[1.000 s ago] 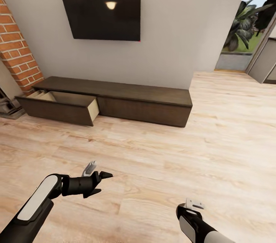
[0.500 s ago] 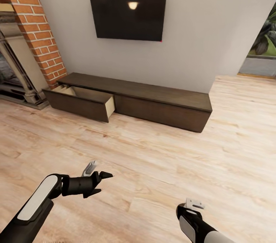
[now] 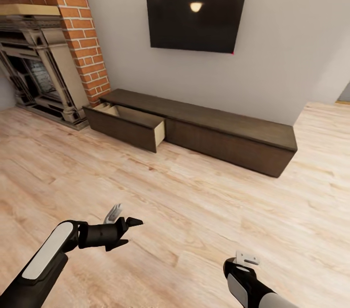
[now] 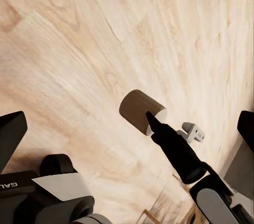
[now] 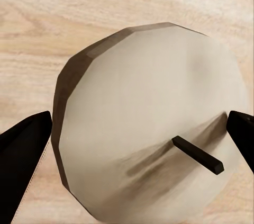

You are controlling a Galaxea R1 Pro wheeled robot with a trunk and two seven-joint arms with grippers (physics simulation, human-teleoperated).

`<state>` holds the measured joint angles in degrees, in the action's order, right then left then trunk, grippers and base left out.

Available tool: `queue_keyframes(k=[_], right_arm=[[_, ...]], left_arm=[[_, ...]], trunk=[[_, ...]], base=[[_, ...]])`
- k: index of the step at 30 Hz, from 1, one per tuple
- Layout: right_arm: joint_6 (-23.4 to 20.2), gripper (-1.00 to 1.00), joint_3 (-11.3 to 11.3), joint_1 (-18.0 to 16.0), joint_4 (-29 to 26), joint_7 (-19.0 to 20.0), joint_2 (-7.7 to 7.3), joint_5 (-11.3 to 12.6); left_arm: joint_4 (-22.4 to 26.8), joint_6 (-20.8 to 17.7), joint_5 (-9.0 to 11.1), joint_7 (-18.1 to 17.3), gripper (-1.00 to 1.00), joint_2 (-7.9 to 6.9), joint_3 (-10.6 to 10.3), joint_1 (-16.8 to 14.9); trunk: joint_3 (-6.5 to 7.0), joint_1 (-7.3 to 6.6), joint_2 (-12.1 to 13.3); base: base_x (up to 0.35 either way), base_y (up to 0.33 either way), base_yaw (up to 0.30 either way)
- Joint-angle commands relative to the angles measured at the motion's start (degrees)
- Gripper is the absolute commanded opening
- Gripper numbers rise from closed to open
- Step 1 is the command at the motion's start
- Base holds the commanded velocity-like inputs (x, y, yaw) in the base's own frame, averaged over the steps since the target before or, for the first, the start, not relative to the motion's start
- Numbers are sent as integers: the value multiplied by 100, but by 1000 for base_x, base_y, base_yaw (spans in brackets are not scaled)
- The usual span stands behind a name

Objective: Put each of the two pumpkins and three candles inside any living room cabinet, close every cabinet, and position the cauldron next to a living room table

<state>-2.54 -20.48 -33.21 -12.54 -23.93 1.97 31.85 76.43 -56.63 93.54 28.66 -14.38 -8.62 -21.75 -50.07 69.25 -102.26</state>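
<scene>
Head view: my left gripper [image 3: 127, 230] spread open, empty, over plank floor; long dark-brown wooden TV cabinet [image 3: 228, 133] ahead, left drawer out.
Left wrist view: my right gripper holds stubby brown candle [image 4: 142, 111].
Right wrist view: same candle between fingertips [image 5: 24, 158], clamped.

Brown candle [image 4: 138, 110] at a dark fingertip, wood floor [image 4: 79, 49]

Camera set-up: one high head view, two close wrist views.
Head looks forward and down over floor [image 3: 204, 211] to cabinet [image 3: 228, 135]. Left wrist faces floor [image 4: 79, 49] and candle [image 4: 138, 110]; right wrist sits very close on candle [image 5: 153, 123]. All share the floor.
</scene>
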Motion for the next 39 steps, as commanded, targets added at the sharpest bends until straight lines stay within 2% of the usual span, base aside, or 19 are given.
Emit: queue_keyframes(k=[1,14,24,39], right_arm=[[-27,-100,-53,-3,-12,-41,-3,23],[-27,-100,-53,-5,-12,-41,-3,23],[-27,-100,-53,-4,-12,-41,-3,23],[-27,-100,-53,-2,-12,-41,-3,23]], left_arm=[[3,3,59,59,100,-3,-9,-5],[3,3,59,60,100,-3,-9,-5],[3,3,51,60,100,-3,-9,-5],[3,3,50,60,100,-3,-9,-5]], trunk=[[-4,-1,-2],[-4,-1,-2],[-4,-1,-2],[-4,-1,-2]], base=[[0,0,287],[2,0,287],[159,0,287],[5,0,287]])
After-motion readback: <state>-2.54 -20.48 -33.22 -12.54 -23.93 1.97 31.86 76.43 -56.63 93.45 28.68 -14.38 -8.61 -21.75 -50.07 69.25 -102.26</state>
